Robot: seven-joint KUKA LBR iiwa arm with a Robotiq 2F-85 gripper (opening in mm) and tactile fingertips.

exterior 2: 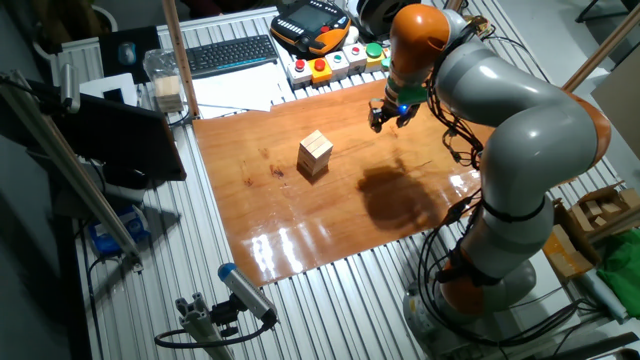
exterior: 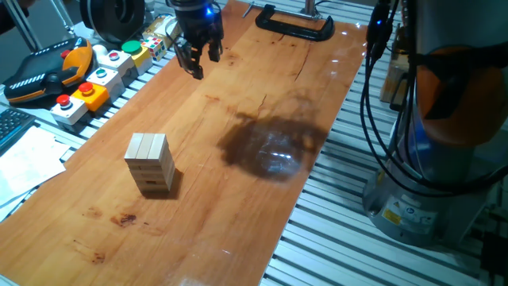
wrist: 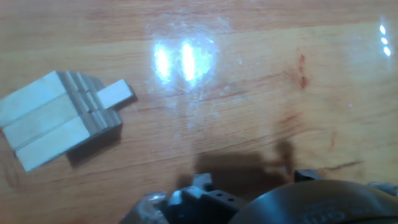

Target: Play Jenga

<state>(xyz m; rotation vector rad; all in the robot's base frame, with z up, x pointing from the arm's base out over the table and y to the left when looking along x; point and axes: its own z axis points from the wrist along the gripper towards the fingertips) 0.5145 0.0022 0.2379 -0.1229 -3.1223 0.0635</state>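
Arm: one KUKA arm (exterior 2: 520, 130), grey with orange joint bands, bends over the far end of the board from its base on the slatted frame.
Table: one reddish wooden board (exterior: 238, 183) on a ribbed aluminium frame; a dark shadow and a glare patch sit near its middle.
Clamp: one black C-clamp (exterior: 294, 24) grips the board's far edge.
Keyboard: one black keyboard (exterior 2: 232, 54) lies beyond the board in the other fixed view.
Pendant: one orange and black teach pendant (exterior: 44, 70) rests off the board's left side.
Button boxes: a row of grey and yellow boxes (exterior: 91, 87) with red and green push-buttons runs along the left edge; their exact number cannot be told.
Jenga: one tower (exterior: 150, 163) of pale blocks stands upright on the board's near left part, well apart from the gripper. Three blocks form the top layer, their long axes parallel. In the hand view the tower (wrist: 59, 118) lies at the left, and one block (wrist: 116, 93) juts out of its side toward the right, long axis parallel to the top layer's.
Gripper: one two-finger gripper (exterior: 197, 62) hangs above the far left part of the board, fingers pointing down, spread wide apart and holding nothing.
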